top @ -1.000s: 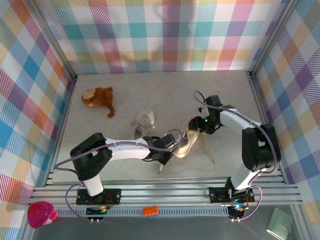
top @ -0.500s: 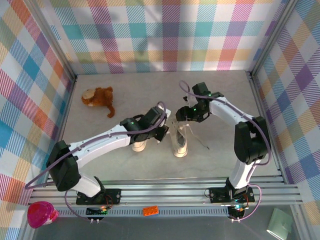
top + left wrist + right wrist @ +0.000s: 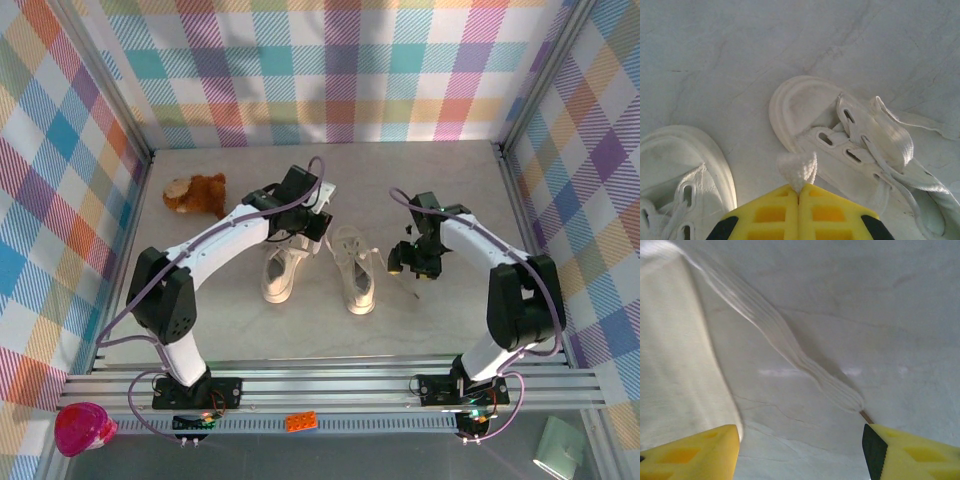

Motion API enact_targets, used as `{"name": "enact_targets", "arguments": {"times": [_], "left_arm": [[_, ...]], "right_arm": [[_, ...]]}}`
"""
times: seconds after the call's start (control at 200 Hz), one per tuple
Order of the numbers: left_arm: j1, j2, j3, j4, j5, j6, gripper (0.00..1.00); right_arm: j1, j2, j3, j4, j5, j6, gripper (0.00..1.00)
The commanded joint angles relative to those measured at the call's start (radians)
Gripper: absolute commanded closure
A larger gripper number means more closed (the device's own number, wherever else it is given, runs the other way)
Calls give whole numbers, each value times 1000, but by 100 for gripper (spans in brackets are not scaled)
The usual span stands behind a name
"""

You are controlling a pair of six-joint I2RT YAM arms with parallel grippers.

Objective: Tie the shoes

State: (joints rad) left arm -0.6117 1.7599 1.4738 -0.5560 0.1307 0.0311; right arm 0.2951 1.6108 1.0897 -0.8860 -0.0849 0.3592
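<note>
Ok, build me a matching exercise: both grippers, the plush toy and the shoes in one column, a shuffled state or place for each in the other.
Column one:
1. left gripper
2. right gripper
3. plush toy
4. shoes

Column two:
A. side by side, mid-table
B. open, above a loose lace
C. far-left part of the table
D. shut on a lace end

Pairs: 1-D, 2-B, 3-C, 4-A
</note>
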Motion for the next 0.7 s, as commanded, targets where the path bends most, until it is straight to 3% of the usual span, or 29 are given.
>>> {"name": "enact_targets", "arguments": {"times": [0.0, 0.24, 0.365, 0.495, 0.59, 0.695], "left_arm": [[31, 19, 29, -36, 100, 15, 100], [72, 34, 30, -15, 173, 13, 100], [70, 77, 80, 12, 256, 3, 100], [54, 158, 143, 53, 297, -16, 100], [35, 235, 211, 63, 304, -16, 100], [15, 312, 290, 74, 309, -15, 100]], "right_arm": [[38, 51, -1, -36, 75, 28, 32], [57, 219, 62, -49, 197, 2, 34], [58, 244, 56, -18, 198, -3, 55], [56, 223, 27, 41, 176, -6, 84], [47, 185, 4, 72, 170, -15, 95], [33, 101, -14, 82, 197, -18, 100]]}}
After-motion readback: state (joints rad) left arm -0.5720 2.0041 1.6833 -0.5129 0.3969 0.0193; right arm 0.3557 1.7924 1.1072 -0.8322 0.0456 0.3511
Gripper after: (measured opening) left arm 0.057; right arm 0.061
